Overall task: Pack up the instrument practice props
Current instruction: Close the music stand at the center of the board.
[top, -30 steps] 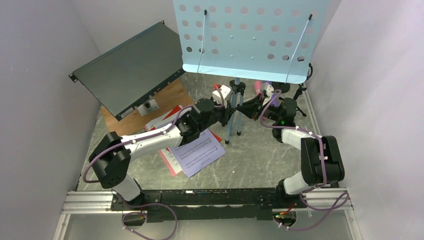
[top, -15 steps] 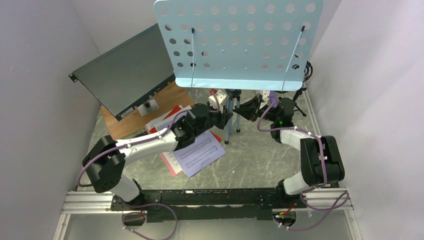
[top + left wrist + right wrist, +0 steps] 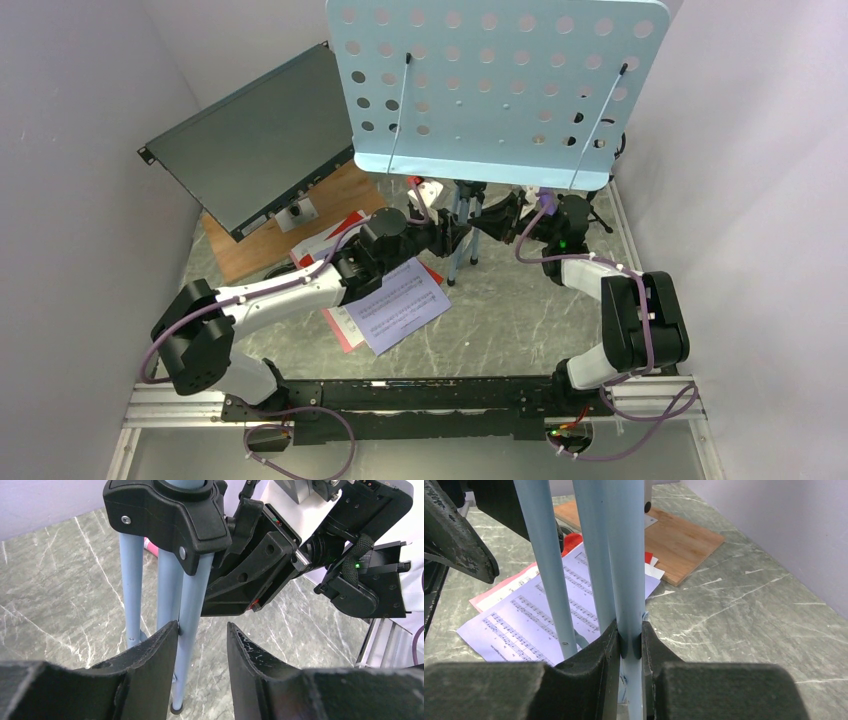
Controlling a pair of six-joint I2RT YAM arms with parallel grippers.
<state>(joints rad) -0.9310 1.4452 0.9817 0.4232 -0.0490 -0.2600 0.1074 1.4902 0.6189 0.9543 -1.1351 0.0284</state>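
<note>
The light-blue perforated music rack (image 3: 495, 90) stands tall at the back, its tripod legs (image 3: 462, 240) folded close together. My right gripper (image 3: 629, 640) is shut on one pale-blue leg (image 3: 626, 570) and also shows from above (image 3: 492, 220). In the left wrist view my left gripper (image 3: 202, 630) is open. A leg (image 3: 192, 610) runs just inside its left finger, below the black tripod hub (image 3: 170, 515). A lavender sheet-music page (image 3: 395, 305) lies on pink and red pages (image 3: 345, 225) under my left arm. A small black mic support (image 3: 600, 215) stands at the back right.
A large dark flat metal box (image 3: 255, 140) leans at the back left, over a wooden board (image 3: 255, 245). Grey marbled table surface (image 3: 510, 310) shows in front of the tripod. White walls close in on both sides.
My left gripper has opened off the tripod leg and its arm has shifted only a little. The rack swung left, then back right. My right gripper kept its grip.
</note>
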